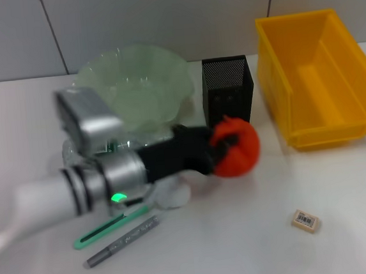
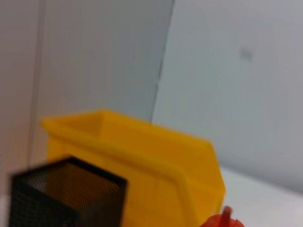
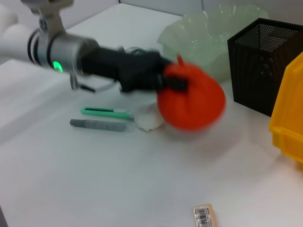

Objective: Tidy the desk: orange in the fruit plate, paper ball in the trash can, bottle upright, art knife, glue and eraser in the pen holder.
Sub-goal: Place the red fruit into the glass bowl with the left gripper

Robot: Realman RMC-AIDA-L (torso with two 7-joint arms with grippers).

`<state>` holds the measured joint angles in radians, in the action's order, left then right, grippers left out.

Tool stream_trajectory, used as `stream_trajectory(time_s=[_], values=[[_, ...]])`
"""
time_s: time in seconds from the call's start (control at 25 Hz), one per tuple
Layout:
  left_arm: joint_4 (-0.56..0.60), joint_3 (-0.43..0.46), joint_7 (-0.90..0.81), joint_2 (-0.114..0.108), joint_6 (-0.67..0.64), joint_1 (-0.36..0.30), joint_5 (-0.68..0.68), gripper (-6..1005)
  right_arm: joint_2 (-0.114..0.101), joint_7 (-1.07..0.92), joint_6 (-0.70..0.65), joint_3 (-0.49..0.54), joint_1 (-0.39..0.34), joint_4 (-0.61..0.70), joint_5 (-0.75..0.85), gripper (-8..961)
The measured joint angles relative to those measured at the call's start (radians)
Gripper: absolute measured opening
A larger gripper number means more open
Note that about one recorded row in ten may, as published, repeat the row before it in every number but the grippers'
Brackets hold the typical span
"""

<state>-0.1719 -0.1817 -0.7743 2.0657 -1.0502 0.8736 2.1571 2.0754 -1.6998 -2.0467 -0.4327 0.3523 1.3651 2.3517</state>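
My left gripper (image 1: pixel 225 147) is shut on the reddish orange (image 1: pixel 236 147), held a little above the white desk (image 1: pixel 244 247) in front of the black mesh pen holder (image 1: pixel 228 88). The pale green fruit plate (image 1: pixel 133 83) stands behind my arm, the yellow trash can (image 1: pixel 315 77) at the right. Under the arm lies the white paper ball (image 1: pixel 173 193). The mint-green art knife (image 1: pixel 111 226) and grey glue (image 1: pixel 121 242) lie near the front. The eraser (image 1: pixel 306 220) lies at the front right. The bottle (image 1: pixel 100 146) lies mostly hidden behind my forearm. My right gripper is out of view.
The right wrist view shows the orange (image 3: pixel 191 101) in front of the fruit plate (image 3: pixel 199 33) and left of the pen holder (image 3: pixel 260 66), with the trash can (image 3: pixel 289 113) close by. A grey wall rises behind the desk.
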Motion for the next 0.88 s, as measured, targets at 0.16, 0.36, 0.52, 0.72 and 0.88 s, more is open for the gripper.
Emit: stream_trajectory(time_s=[0.16,0.36,0.52,0.72,0.88], values=[[0.247,0.006,-0.224,0.003,-0.278,-0.055,0.021,150,0.0,0.005,0.0,0.0,0.008,-0.01,-0.001,733],[0.462,0.015,-0.399,0.005,-0.379,-0.044,-0.012,123,0.0,0.007,0.018,-0.033,0.018,-0.029,-0.003,731],[0.548,0.009,-0.474,0.003,-0.306,-0.003,-0.038,97,0.001,0.007,0.034,-0.06,0.024,-0.048,-0.006,729],[0.589,-0.087,-0.522,0.005,-0.057,0.058,-0.059,67,0.001,0.007,0.048,-0.094,0.04,-0.08,-0.004,727],[0.584,-0.196,-0.544,0.011,0.113,0.082,-0.118,57,0.002,0.007,0.05,-0.101,0.048,-0.089,-0.003,726]])
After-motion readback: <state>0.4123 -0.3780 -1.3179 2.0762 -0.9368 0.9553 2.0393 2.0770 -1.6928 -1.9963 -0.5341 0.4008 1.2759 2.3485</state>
